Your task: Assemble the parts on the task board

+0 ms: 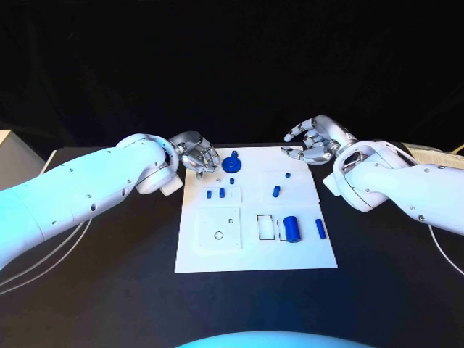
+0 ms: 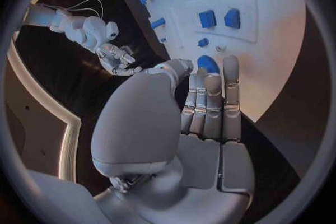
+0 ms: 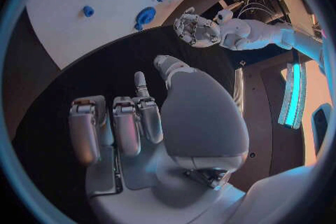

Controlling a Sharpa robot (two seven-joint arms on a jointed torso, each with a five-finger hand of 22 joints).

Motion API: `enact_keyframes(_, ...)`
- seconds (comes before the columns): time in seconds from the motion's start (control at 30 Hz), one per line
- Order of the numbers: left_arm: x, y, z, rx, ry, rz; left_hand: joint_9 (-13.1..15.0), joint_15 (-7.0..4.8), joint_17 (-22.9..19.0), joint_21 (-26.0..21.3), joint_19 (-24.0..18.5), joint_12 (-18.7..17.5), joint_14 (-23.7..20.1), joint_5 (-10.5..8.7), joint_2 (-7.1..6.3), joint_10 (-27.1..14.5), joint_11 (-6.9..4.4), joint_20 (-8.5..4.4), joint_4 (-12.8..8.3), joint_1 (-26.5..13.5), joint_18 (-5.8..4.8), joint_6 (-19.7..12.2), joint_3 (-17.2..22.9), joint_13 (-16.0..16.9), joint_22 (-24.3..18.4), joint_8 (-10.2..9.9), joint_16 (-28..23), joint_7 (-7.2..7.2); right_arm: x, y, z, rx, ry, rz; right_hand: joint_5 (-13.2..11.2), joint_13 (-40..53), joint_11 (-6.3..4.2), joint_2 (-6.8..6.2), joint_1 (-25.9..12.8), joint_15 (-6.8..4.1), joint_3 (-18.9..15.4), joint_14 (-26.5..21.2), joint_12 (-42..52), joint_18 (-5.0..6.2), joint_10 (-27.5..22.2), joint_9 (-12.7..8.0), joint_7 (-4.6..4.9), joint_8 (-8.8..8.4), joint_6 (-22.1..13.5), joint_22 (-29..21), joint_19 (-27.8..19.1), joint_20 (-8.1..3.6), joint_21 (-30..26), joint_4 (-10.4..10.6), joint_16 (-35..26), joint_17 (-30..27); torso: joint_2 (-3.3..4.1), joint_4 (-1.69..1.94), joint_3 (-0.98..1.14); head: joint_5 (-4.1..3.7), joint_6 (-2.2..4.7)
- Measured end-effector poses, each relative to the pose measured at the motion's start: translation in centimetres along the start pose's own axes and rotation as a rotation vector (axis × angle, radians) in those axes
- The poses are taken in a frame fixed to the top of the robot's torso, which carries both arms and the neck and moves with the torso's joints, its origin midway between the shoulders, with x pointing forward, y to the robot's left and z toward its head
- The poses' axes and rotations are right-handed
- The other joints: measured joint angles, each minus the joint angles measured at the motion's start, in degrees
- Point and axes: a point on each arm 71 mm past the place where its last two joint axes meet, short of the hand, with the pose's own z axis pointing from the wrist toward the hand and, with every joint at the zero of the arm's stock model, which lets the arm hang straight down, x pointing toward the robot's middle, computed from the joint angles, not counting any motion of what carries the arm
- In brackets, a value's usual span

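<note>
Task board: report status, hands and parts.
Left hand and right hand both open, holding nothing, at the task board's far corners. Blue parts loose on board, largest blue cylinder lying flat. Nothing blocking.

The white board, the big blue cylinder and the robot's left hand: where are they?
white board [image 1: 295, 257], head view, bare near corner.
big blue cylinder [image 1: 291, 228], head view, its middle.
left hand [image 1: 196, 154], head view, its middle.

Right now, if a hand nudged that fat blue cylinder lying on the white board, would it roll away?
Probably yes. The fat blue cylinder lies on its rounded side on the flat white task board, so a sideways push would likely set it rolling. It looks solid and rigid, unlikely to bend. Its smooth surface might slip in a loose grip, though that cannot be judged for certain.
</note>
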Motion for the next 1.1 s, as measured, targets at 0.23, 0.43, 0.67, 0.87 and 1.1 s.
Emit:
enact_keyframes(0.23,2.1,-0.2,0.6,0.137,-0.077,0.116,-6.0,0.37,-4.4,2.1,-2.3,-6.0,-3.1,-1.75,-0.72,-1.1,0.67,0.52,-2.3,0.2,-0.01,1.0,1.0,-5.8,2.7,-2.8,-1.2,0.18,0.0,-0.1,0.0,-0.003,-0.003,0.003,0.0,-1.3,-0.52,-0.77,0.0,-0.55,2.9,-0.1,-14.9,0.00,-9.8,0.9,-0.16,0.00,-0.7,0.0,-0.1,-0.34,-3.5,-0.2,-3.6,0.0,0.17,-0.20,-0.01,0.08,0.77)
enact_keyframes(0.43,3.4,-0.5,1.2,0.203,-0.112,0.262,-8.6,1.15,-2.6,2.6,-2.3,-8.1,-0.4,-2.66,-1.88,-1.7,1.29,0.66,-2.6,-1.0,-0.03,1.6,0.7,-7.8,2.9,-4.4,2.1,-0.26,0.0,-0.1,0.1,-0.010,-0.007,0.010,0.0,-10.8,-0.75,-1.45,-0.2,-0.75,4.9,-0.1,-26.7,0.00,-15.2,1.7,-0.36,0.44,-0.9,0.0,-0.1,-0.73,-6.4,-0.5,-6.1,0.0,0.21,-0.23,0.07,0.01,1.31)
enact_keyframes(0.67,4.3,-1.1,1.6,0.237,-0.114,0.382,-11.0,1.34,1.0,3.6,-1.1,-9.5,3.5,-2.87,-2.33,-2.0,1.23,1.23,-2.6,-1.5,-0.05,2.6,0.0,-9.8,3.6,-5.5,7.2,-0.84,0.0,0.0,0.1,-0.017,-0.013,0.017,0.0,-14.3,-1.14,-1.68,-0.4,-0.95,5.3,-0.3,-30.6,0.00,-17.1,1.8,-0.46,0.44,-1.0,0.0,-0.1,-0.73,-6.8,-0.6,-6.3,0.0,0.29,-0.24,0.12,-0.09,1.59)
enact_keyframes(0.87,4.8,-1.5,1.8,0.234,-0.103,0.437,-12.4,1.66,1.5,4.3,-0.7,-11.0,4.2,-3.01,-2.56,-2.7,1.84,1.64,-2.7,-1.7,-0.07,3.6,-0.6,-11.1,4.0,-6.2,9.3,-0.65,-0.1,0.0,0.1,-0.019,-0.017,0.020,0.0,-15.3,-1.02,-1.68,-0.4,-0.95,5.4,-0.3,-31.7,0.00,-17.4,1.9,-0.47,0.44,-1.0,0.0,-0.1,-0.73,-6.8,-0.7,-6.7,0.0,0.29,-0.26,0.20,-0.20,1.48)
enact_keyframes(1.1,5.3,-1.8,2.1,0.216,-0.081,0.474,-13.1,1.87,2.1,5.4,0.1,-11.5,5.0,-3.56,-2.79,-2.7,1.83,1.85,-2.8,-1.9,-0.08,4.0,-1.1,-11.7,5.0,-6.8,10.6,-0.65,0.0,0.1,0.1,-0.021,-0.019,0.023,0.0,-16.6,-1.20,-1.90,-0.7,-1.15,5.4,-0.1,-33.2,0.00,-18.0,2.0,-0.53,0.44,-1.0,0.0,0.1,-0.93,-6.8,-0.7,-6.9,0.0,0.24,-0.24,0.20,-0.23,1.24)
